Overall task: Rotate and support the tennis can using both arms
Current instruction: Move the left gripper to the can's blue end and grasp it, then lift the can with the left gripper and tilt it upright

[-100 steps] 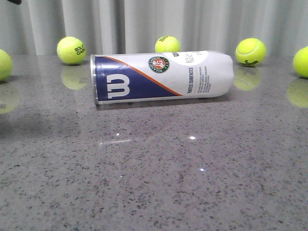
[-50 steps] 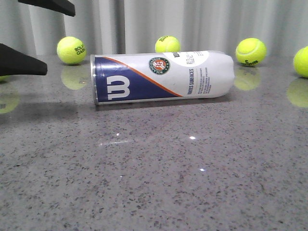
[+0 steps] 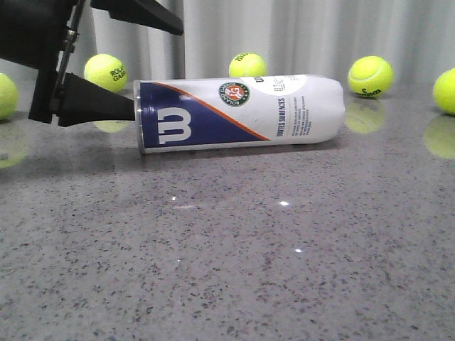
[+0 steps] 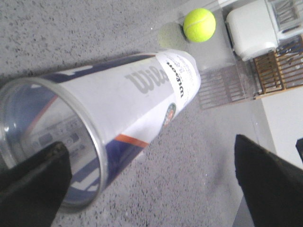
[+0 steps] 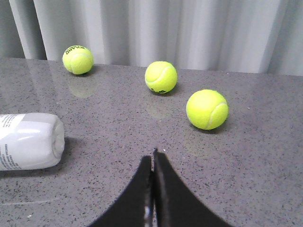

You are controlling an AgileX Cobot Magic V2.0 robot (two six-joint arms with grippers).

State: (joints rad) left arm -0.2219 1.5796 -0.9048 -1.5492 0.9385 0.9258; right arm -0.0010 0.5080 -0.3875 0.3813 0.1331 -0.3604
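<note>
The tennis can (image 3: 238, 114) lies on its side on the grey table (image 3: 227, 256), its metal-rimmed open end to the left and its white closed end to the right. My left gripper (image 3: 158, 68) is open at that open end. One finger (image 3: 96, 103) reaches the rim, and the other (image 3: 146, 14) is above the can. In the left wrist view the can (image 4: 142, 99) points away, and the left gripper (image 4: 150, 156) stands wide with one finger (image 4: 33, 187) before the can's mouth. My right gripper (image 5: 152, 156) is shut and empty, off the can's closed end (image 5: 28, 141).
Yellow-green tennis balls sit along the back by the curtain: (image 3: 105, 73), (image 3: 247, 65), (image 3: 370, 76), plus one at each side edge. Three balls (image 5: 78, 59), (image 5: 161, 76), (image 5: 207, 109) lie beyond the right gripper. White furniture (image 4: 251, 28) shows past the table's edge.
My left gripper has come in from the left and moved right, until its fingers reach the can's open end. The can has not moved.
</note>
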